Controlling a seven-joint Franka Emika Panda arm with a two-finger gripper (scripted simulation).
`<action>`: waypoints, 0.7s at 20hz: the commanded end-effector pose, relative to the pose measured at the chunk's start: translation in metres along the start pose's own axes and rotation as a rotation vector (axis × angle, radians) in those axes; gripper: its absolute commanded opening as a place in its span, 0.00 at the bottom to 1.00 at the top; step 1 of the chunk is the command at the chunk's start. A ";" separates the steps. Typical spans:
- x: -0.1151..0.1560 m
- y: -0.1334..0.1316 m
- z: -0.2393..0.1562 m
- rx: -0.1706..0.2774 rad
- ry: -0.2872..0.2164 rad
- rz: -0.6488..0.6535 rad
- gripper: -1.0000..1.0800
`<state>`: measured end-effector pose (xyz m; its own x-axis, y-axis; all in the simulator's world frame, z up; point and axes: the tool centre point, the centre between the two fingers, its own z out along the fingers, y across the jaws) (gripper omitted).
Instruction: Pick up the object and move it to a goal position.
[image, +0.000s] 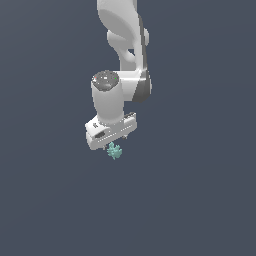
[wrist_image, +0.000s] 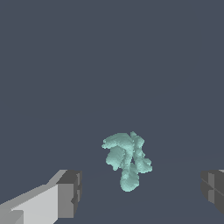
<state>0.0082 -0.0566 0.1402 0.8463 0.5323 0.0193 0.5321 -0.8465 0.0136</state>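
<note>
The object (image: 115, 150) is a tiny teal-green spiky lump sitting just below the white gripper (image: 114, 144) in the exterior view. In the wrist view the object (wrist_image: 127, 160) lies between the two dark finger pads (wrist_image: 71, 192), with clear space on either side of it. The gripper (wrist_image: 142, 190) is open, its jaws spread wide and touching nothing. The fingertips are mostly hidden behind the hand in the exterior view.
The white arm (image: 125, 60) reaches down from the top of the exterior view over a plain dark grey-blue floor (image: 200, 200). No other objects or a goal marker show.
</note>
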 end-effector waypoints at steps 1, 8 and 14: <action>-0.002 0.001 0.006 0.001 -0.004 -0.069 0.96; -0.008 0.003 0.024 0.008 -0.012 -0.253 0.96; -0.012 0.004 0.034 0.013 -0.015 -0.369 0.96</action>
<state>0.0012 -0.0658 0.1082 0.6201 0.7846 0.0017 0.7845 -0.6201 0.0048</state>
